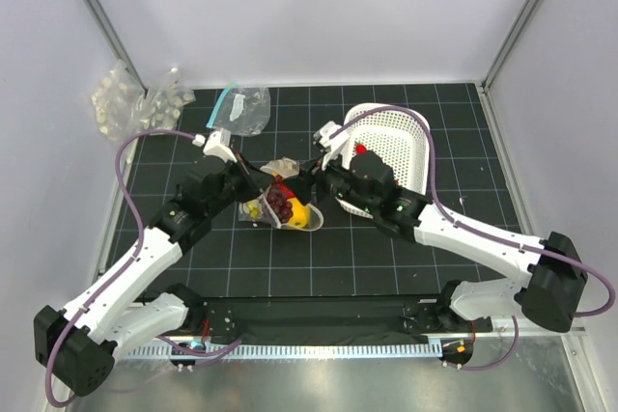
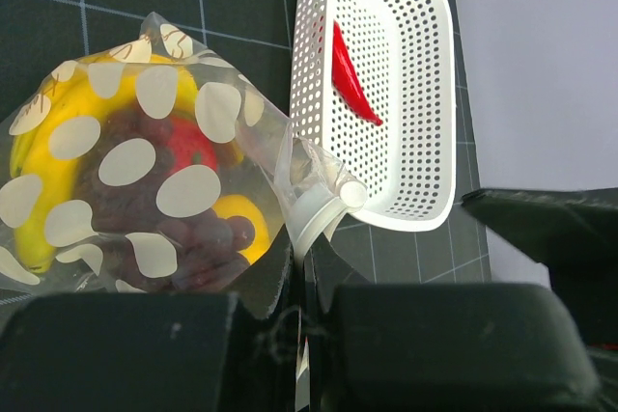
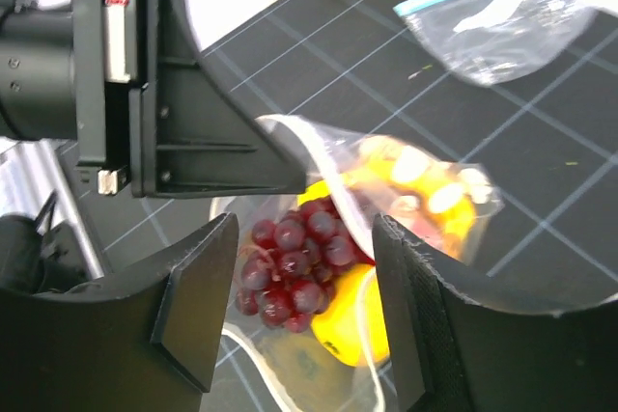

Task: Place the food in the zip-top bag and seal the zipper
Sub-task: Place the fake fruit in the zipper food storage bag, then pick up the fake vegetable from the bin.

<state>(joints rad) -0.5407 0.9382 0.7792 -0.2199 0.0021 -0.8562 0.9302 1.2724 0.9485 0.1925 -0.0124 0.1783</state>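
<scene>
Left gripper [image 2: 304, 287]: I pinch the edge of the bag [image 2: 256, 137] tight.
Right gripper [image 3: 301, 243]: my fingers are spread, over the grapes [image 3: 290, 258].
Bag: between my grippers, holding grapes, banana [image 2: 34, 156], red fruit [image 2: 193, 153].
Chili [image 2: 350, 74]: in the white basket [image 2: 430, 142].

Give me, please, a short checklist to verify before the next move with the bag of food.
1. Left claw grips the zip-top bag rim: ok.
2. Right claw is open and empty: ok.
3. Banana and grape bunch are inside the bag: ok.
4. Chili is inside the bag: not ok, it lies in the white basket.
5. Zipper is sealed: not ok, the mouth stands open.
</scene>
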